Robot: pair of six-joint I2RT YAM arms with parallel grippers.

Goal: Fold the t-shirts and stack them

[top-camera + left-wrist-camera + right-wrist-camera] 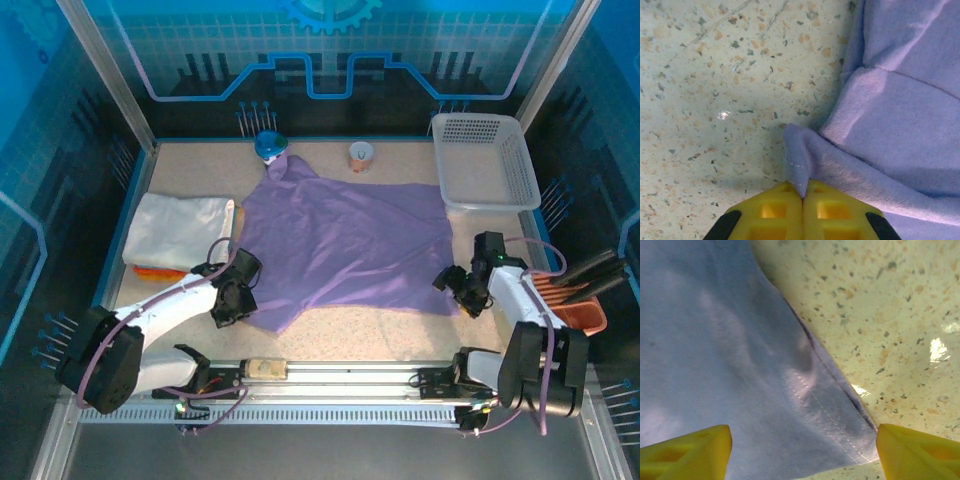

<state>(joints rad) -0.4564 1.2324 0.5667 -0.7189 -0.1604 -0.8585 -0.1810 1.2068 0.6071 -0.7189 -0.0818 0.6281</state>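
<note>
Shirt (350,240) lies crosswise, peak rearward, left gripper (802,194) pinching its edge, right gripper (804,440) agape over hem

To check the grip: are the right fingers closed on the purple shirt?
No, the right fingers stand wide apart, and the purple shirt lies unpinched between them.

A pale speckled tabletop (350,335) spreads out ahead of the left gripper (232,300) and the right gripper (455,285). Far beyond both stands a blue-lit back wall (400,50) with a grid pattern and a gear emblem (330,12). An aluminium post (105,70) slants up far to the left gripper's left. A glint of light (938,349) sits on the surface just right of the right gripper. A metal rail (350,372) runs behind both.
</note>
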